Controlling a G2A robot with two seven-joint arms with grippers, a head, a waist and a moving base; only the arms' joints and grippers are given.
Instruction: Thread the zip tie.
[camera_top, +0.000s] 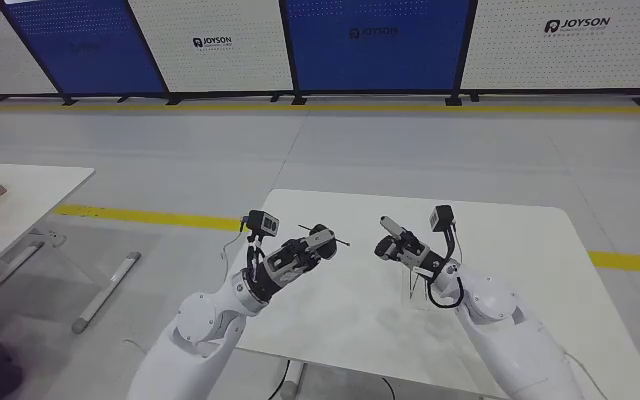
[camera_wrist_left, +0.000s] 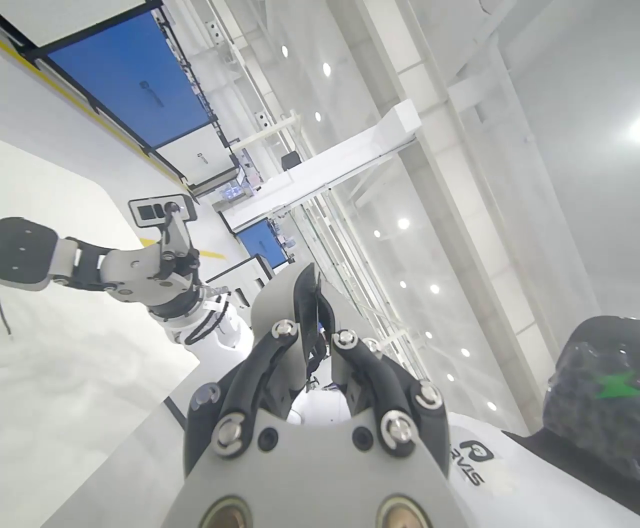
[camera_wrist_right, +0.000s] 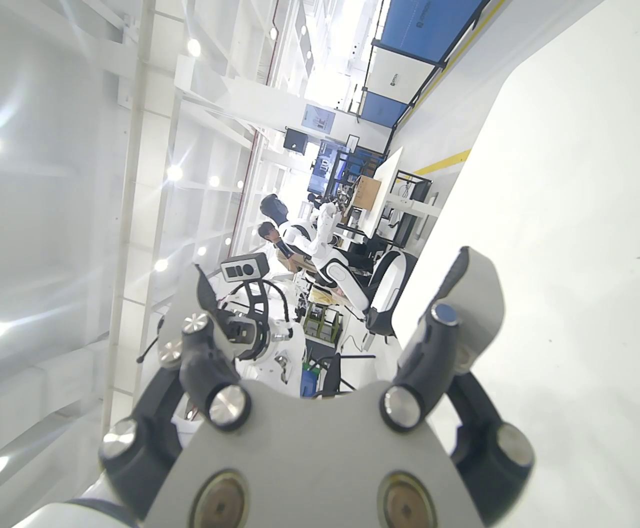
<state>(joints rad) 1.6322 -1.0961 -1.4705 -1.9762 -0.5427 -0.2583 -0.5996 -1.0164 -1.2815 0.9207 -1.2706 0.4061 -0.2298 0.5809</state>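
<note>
The zip tie (camera_top: 341, 241) is a thin black strip held up in the air above the tabletop (camera_top: 500, 235), pinched in the left gripper (camera_wrist_left: 314, 287). The fingers (camera_wrist_left: 280, 300) of that gripper are pressed together on the strip. In the top view the strip sticks out on both sides of the grip, and its longer free end points across at the right gripper (camera_wrist_right: 334, 270). The right wrist view shows that end (camera_wrist_right: 148, 350) jutting out past the left gripper, with a small thicker tip.

The right gripper faces the left one, near it but apart, and the strip's end stops short of it. Its fingers (camera_wrist_right: 470, 272) are spread wide with nothing between them.

Both grippers hang over the left part of the white tabletop, the left one closer to the left edge. Bare white surface runs from there to the far edge and the rounded right corners. Past the left edge lies grey floor (camera_top: 180, 170) with a yellow line, and another white table (camera_top: 35, 190) stands well apart.
</note>
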